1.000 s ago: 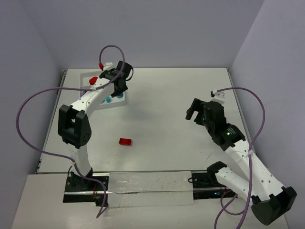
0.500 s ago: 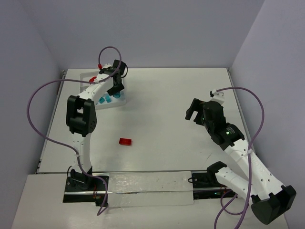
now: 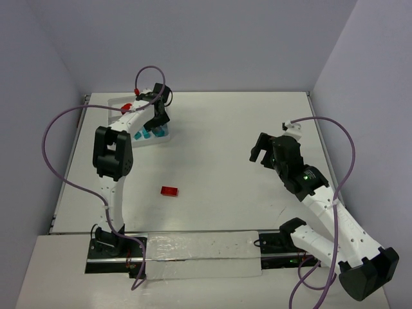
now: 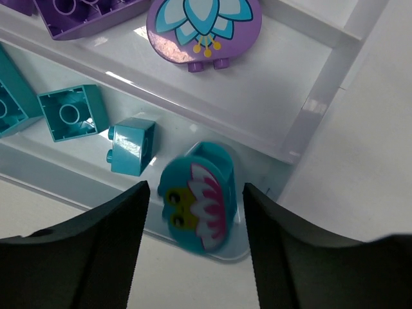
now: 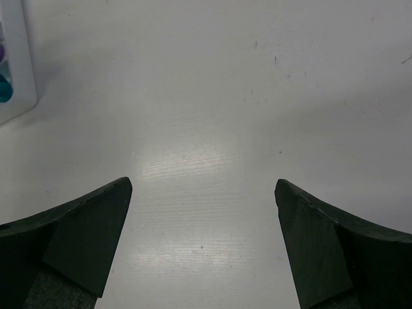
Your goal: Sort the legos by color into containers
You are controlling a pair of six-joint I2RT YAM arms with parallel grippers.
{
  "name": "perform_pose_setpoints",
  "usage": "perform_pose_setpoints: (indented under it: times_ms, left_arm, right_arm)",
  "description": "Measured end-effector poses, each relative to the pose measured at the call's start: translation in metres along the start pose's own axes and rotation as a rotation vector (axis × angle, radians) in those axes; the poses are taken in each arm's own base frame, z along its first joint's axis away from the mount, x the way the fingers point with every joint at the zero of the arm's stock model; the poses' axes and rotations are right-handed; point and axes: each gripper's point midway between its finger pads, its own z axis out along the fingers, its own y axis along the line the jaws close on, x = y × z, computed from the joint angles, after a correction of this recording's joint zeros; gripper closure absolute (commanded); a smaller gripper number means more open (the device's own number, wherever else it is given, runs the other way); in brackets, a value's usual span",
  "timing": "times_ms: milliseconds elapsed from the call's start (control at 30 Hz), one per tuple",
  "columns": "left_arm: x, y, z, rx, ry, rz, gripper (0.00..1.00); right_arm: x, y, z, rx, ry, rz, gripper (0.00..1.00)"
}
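Note:
The white ribbed tray (image 3: pixel 168 134) stands at the far left of the table. In the left wrist view its rim (image 4: pixel 322 96) frames a purple brick (image 4: pixel 84 9) and a round purple flower piece (image 4: pixel 204 26) in one compartment. Three teal bricks (image 4: pixel 67 112) lie in the compartment beside it. A rounded teal piece with a pink flower (image 4: pixel 196 196), blurred, sits at that compartment's end. My left gripper (image 4: pixel 194 212) is open, with a gap on each side of the piece. A red piece (image 3: pixel 127 107) lies in the tray. A red brick (image 3: pixel 170 190) lies on the table. My right gripper (image 3: pixel 261 149) is open and empty.
A long clear strip with black clamps (image 3: pixel 193 254) runs along the near edge. Walls enclose the table on the left, back and right. The right wrist view shows bare table under my right gripper (image 5: pixel 203 187) and the tray's corner (image 5: pixel 16 64) at far left.
The left arm has swung its elbow up and inward, and its gripper has shifted a little over the tray's right end. The right arm and the red brick have not moved.

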Motion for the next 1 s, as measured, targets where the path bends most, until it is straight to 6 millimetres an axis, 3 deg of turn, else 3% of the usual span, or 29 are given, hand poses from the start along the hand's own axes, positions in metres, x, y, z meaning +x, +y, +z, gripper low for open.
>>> perform_pose_setpoints:
  times_ms: [133, 267, 433, 600, 733, 833, 1000]
  left_arm:
    - [-0.001, 0.0, 0.0, 0.003, -0.003, 0.008, 0.13]
    - [-0.004, 0.0, -0.004, 0.008, -0.007, 0.011, 0.12]
    - [-0.015, 0.016, -0.037, 0.036, -0.045, -0.008, 0.12]
    - [-0.032, 0.08, -0.092, 0.028, -0.104, -0.088, 0.12]
    - [-0.044, 0.147, -0.115, -0.023, -0.152, -0.222, 0.12]
    - [-0.027, 0.202, -0.112, -0.106, -0.132, -0.315, 0.12]
    - [-0.001, 0.274, -0.084, -0.244, -0.028, -0.464, 0.12]
  right_arm:
    - [0.0, 0.0, 0.0, 0.0, 0.0, 0.0, 0.0]
    - [0.0, 0.001, 0.0, -0.005, 0.0, 0.001, 0.0]
    - [-0.002, 0.004, 0.001, -0.017, -0.006, 0.005, 0.0]
    - [-0.004, 0.007, 0.001, -0.03, -0.012, 0.009, 0.0]
    - [-0.006, 0.011, 0.001, -0.047, -0.02, 0.014, 0.0]
    - [-0.008, 0.014, 0.001, -0.062, -0.026, 0.018, 0.0]
    - [-0.006, 0.019, 0.003, -0.091, -0.026, 0.029, 0.0]
